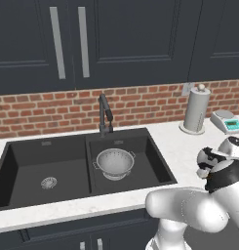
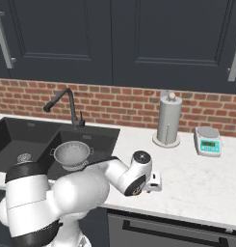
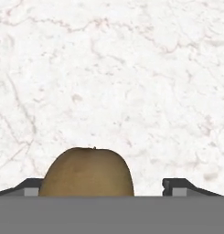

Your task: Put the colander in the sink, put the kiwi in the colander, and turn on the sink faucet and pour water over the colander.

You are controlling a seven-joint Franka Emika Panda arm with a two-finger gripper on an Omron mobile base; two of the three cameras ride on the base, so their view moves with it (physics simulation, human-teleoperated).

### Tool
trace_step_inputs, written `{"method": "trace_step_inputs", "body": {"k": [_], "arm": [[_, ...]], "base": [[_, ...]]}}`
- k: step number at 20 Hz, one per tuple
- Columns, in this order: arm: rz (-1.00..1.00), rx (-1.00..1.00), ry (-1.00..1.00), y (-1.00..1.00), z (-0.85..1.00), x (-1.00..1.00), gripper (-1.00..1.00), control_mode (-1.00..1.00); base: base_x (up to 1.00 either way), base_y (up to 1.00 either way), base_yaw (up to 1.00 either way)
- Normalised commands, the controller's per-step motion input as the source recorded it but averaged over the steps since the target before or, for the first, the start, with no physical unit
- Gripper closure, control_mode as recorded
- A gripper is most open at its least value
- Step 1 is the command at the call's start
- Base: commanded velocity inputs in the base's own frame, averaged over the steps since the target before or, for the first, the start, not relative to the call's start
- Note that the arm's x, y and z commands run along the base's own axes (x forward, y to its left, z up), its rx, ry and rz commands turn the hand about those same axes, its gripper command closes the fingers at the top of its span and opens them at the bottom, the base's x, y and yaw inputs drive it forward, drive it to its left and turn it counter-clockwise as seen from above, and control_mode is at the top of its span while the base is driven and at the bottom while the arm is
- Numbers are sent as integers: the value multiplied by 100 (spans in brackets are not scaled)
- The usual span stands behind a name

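Colander (image 1: 114, 162): silvery-white metal bowl, perforated with small holes, two loop handles at the rim, low base. It stands upright in the narrower right basin of the sink (image 1: 67, 144), a matte black rectangular double-basin unit; a round silver drain (image 1: 48, 182) shows in the wider left basin.

Faucet (image 1: 105, 115): slim, dark grey, tall angled spout on a small base, mounted at the back rim behind the right basin.

Kiwi (image 3: 87, 172): small brown oval fruit with a dull, finely mottled skin. It lies on the tabletop (image 3: 131, 82), white marble-look stone with faint grey-pink veining, to the right of the sink and well apart from the colander.

End effector (image 3: 106, 188): in the hand view the two dark fingertips stand wide apart, one on either side of the kiwi, the fruit closer to the left tip with a clear gap to the right one. Jaws spread wide; nothing gripped. In the right base view the hand sits low over the tabletop near its front edge.

Other items: a white paper-towel roll (image 2: 168, 120) on an upright holder with a round knob, and a small grey scale (image 2: 207, 141) with a teal display panel; no writing is legible on it.

Room: red brick backsplash (image 1: 140, 102), dark navy panelled cabinets (image 1: 116, 39) above with long silver bar handles
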Motion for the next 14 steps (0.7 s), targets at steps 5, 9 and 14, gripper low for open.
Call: {"method": "trace_step_inputs", "body": {"k": [5, 9, 14], "arm": [[0, -6, 10, 2, -57, 10, 100, -100], [3, -1, 6, 18, -26, -11, 100, -100], [19, 0, -12, 72, 11, -39, 100, -100]], "base": [[0, 0, 0], [0, 0, 0], [0, 0, 0]]}}
